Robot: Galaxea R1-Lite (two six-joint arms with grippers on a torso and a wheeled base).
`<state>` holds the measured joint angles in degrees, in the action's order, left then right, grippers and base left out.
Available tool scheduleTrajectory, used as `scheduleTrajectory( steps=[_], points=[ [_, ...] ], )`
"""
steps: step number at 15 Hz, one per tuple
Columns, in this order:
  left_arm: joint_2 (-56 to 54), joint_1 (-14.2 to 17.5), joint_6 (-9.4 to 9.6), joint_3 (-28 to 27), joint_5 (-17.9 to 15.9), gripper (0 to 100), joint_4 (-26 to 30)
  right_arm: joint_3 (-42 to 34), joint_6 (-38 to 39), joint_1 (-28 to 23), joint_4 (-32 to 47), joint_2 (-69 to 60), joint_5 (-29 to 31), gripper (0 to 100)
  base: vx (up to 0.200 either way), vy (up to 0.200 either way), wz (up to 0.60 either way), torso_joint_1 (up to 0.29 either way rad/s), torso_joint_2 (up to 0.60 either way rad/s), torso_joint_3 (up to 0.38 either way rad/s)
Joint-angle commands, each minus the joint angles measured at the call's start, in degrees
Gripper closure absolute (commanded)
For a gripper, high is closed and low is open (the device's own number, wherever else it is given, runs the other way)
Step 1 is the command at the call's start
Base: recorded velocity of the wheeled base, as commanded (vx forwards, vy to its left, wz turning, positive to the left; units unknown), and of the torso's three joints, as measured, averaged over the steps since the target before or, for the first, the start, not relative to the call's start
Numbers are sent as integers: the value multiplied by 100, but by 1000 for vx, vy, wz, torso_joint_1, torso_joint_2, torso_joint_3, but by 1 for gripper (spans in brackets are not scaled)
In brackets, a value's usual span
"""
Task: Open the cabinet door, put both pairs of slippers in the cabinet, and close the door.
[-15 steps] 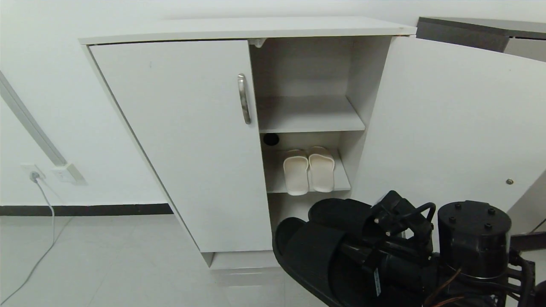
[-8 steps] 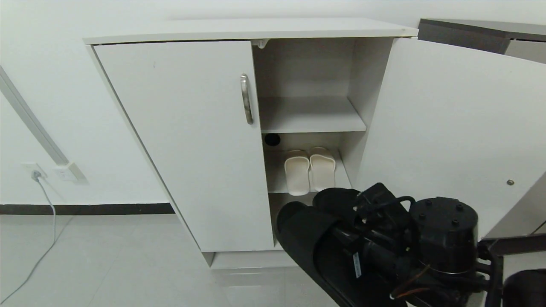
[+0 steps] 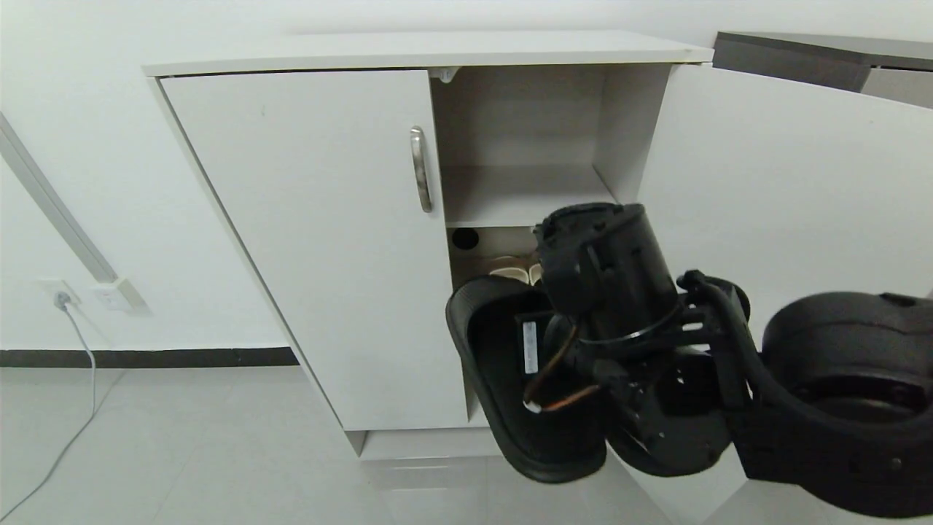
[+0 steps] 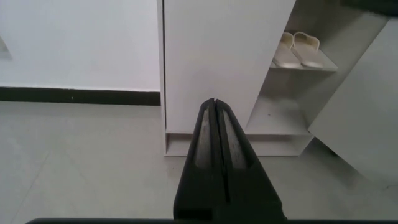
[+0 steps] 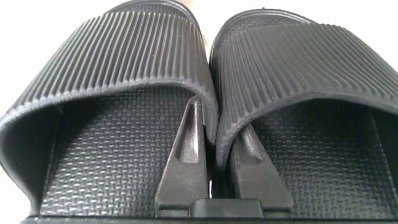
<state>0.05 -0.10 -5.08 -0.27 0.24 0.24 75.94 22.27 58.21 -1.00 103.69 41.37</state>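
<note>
The white cabinet [image 3: 408, 49] has its right door [image 3: 765, 204] swung open and its left door [image 3: 313, 240] shut. A white pair of slippers [image 4: 298, 48] lies on the middle shelf, mostly hidden behind my right arm in the head view. My right gripper [image 5: 217, 124] is shut on the black pair of slippers [image 5: 205, 74], pinching their two inner walls together. The black slippers [image 3: 496, 379] hang tilted in front of the cabinet's open right half, at the lower shelves. My left gripper [image 4: 214, 106] is shut on nothing, low over the floor and pointing at the cabinet.
The upper shelf [image 3: 525, 193] is bare, and so is the bottom shelf [image 4: 280, 118]. A wall socket with a cable [image 3: 58, 297] sits low on the left wall. Open tiled floor [image 3: 182, 452] lies in front of the left door. Grey furniture [image 3: 802, 51] stands behind the open door.
My right arm has risen and pushed forward to the cabinet opening with the black slippers, which now tip downward and cover most of the white pair.
</note>
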Motion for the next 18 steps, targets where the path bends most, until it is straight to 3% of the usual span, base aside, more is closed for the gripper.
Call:
scheduleTrajectory(
  steps=[1, 5, 12, 18],
  points=[
    [4, 1, -1, 0, 2, 100, 2, 1020, -302, -20, 241, 441, 530, 100, 0, 0, 0, 0, 0, 0],
    [4, 1, -10, 0, 2, 100, 2, 1433, -716, -205, 285, 591, 916, 100, 0, 0, 0, 0, 0, 0],
    [4, 1, -1, 0, 2, 100, 2, 1433, -672, -293, 249, 652, 899, 100, 0, 0, 0, 0, 0, 0],
    [4, 1, -10, 0, 2, 100, 2, 1433, -672, -293, 161, 643, 899, 100, 200, 0, 0, 2, 1, 4]
  ],
)
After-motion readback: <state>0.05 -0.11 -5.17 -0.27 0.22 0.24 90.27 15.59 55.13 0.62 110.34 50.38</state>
